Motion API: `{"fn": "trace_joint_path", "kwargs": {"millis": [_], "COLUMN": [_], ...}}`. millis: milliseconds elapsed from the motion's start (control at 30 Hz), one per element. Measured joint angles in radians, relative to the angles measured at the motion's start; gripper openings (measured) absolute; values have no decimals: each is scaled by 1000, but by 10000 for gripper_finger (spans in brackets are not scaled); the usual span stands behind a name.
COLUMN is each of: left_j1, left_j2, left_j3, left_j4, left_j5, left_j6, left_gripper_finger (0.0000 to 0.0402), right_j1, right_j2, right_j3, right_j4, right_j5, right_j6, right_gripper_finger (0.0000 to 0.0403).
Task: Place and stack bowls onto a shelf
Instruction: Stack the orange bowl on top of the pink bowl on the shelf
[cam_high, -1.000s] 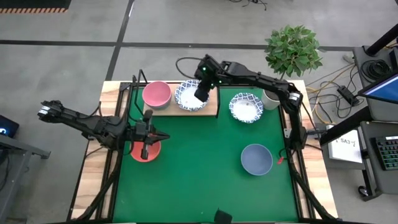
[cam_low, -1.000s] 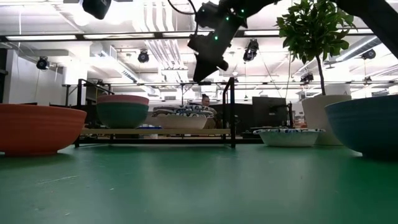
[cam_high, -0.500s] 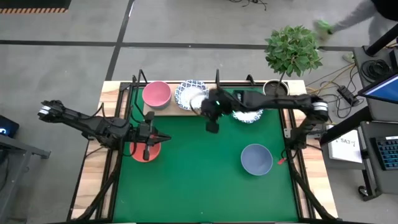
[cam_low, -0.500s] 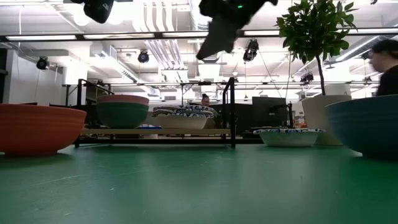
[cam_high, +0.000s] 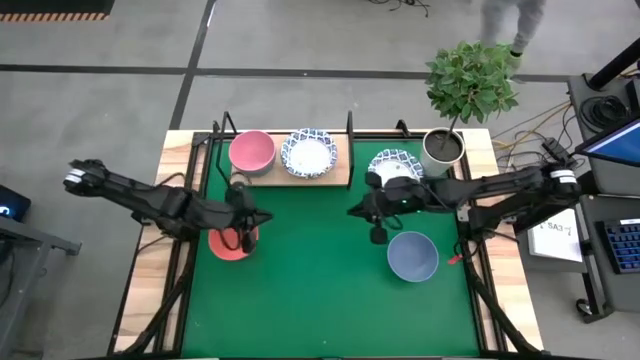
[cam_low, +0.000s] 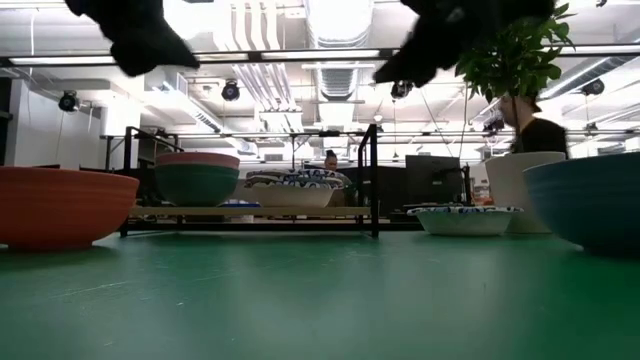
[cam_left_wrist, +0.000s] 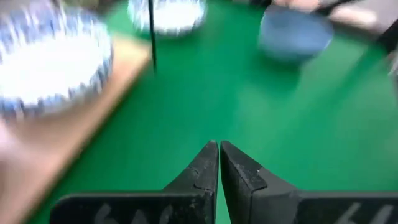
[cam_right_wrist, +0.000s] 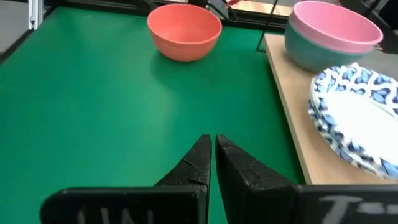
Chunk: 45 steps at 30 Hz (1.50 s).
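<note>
On the shelf (cam_high: 340, 178) a pink bowl (cam_high: 252, 152) is nested in a green bowl (cam_low: 196, 184), beside stacked patterned bowls (cam_high: 309, 154). The right tool (cam_high: 377, 236), fingers pressed together, is held beside the blue bowl (cam_high: 412, 256). The left tool (cam_high: 249, 242), also pressed together, is held over the red bowl (cam_high: 229, 246) on the surface (cam_high: 310, 290).

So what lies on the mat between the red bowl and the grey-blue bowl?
Bare green mat only, per the high view; the round red bowl and round grey-blue bowl sit apart.
</note>
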Motion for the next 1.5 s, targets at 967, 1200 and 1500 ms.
{"fn": "trace_joint_path", "kwargs": {"millis": [967,1200,1500], "left_j1": [-13,-13,-13], "left_j2": [585,585,585], "left_j3": [400,292,229], "left_j4": [-757,-629,-586], "left_j5": [371,368,352], "left_j6": [-686,-706,-761], "left_gripper_finger": [121,129,92], "right_j1": [-3,-3,-3], "right_j2": [-153,-153,-153], "right_j3": [-142,-142,-142], "right_j4": [-1,2,3], "right_j5": [-1,0,0], "right_j6": [-23,-21,-21], "right_gripper_finger": [13,13,13]}}
